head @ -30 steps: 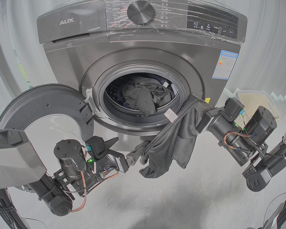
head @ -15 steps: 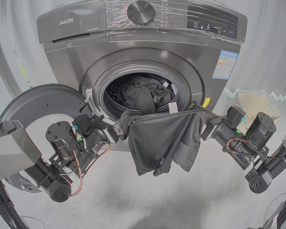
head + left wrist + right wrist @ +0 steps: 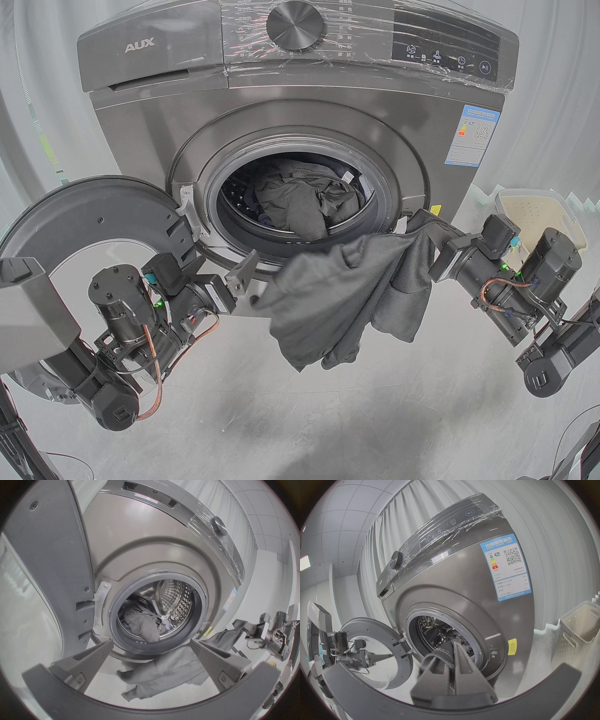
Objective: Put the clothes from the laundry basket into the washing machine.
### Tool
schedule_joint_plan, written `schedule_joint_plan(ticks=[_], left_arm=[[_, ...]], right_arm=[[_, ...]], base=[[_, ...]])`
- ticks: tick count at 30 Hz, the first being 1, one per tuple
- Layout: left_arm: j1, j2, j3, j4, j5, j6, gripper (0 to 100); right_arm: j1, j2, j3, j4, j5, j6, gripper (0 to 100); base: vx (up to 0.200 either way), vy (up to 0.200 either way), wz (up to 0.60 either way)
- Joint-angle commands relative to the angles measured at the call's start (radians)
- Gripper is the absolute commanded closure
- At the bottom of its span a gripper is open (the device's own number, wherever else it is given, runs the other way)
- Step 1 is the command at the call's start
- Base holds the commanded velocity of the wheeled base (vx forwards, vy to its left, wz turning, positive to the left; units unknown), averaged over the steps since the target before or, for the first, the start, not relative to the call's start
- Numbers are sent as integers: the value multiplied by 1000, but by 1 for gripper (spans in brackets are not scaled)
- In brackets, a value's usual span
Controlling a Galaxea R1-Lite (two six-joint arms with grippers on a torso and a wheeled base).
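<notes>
The left gripper (image 3: 249,282) is held low before the washer (image 3: 156,137), beside the lower part of the open door (image 3: 94,212), its fingers spread wide with nothing between them. The door's lower part is hidden by the left arm. The right gripper (image 3: 452,650) is held at the right of the drum mouth, fingers pressed together on a dark banded edge of a grey garment (image 3: 337,294); the gripped end itself is covered by the fingers. From there the garment is draped leftward and downward across the lower rim of the mouth, its loose end hanging free above the floor (image 3: 350,425), just beside the left gripper but apart from it. Whether the cloth rests on the rim cannot be told. Deeper in, dark clothes (image 3: 300,200) are heaped in the drum (image 3: 175,600), their lower part cut off by the rim. Right of the washer a pale basket (image 3: 540,215) is seen, partly hidden behind the right arm.
</notes>
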Motion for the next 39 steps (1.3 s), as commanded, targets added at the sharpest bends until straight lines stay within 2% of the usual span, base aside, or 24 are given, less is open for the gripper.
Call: schedule_joint_plan(ticks=[1,5,10,18,20,22,26,28,33,35,39], left_arm=[[-50,4,42,0,-10,9,0],[-119,21,76,0,-33,35,0],[-132,78,55,-2,-64,70,0],[-132,168,10,-3,-105,80,0],[-132,186,-1,-3,-131,92,0],[-131,206,-13,-3,-179,109,0],[-131,231,-24,-3,-280,120,0],[-129,251,-51,-3,-309,136,0],[-128,321,-148,-3,-337,178,0],[-129,346,-180,-3,-369,181,0],[-131,384,-254,-3,-387,181,0]], right_arm=[[14,3,-30,-3,0,1,100],[49,1,-35,-3,-1,3,100],[56,0,-33,-5,0,3,100],[57,-3,-32,-5,5,1,100],[65,-3,-32,-5,5,1,100],[72,-3,-32,-5,3,1,100],[86,-3,-33,-5,3,3,100],[91,-3,-33,-5,2,3,100],[112,-3,-33,-5,-1,9,100],[115,-3,-33,-5,-3,9,100],[115,-3,-32,-5,-3,9,100]], base=[[0,0,0],[0,0,0],[0,0,0],[0,0,0],[0,0,0],[0,0,0],[0,0,0],[0,0,0],[0,0,0],[0,0,0],[0,0,0]])
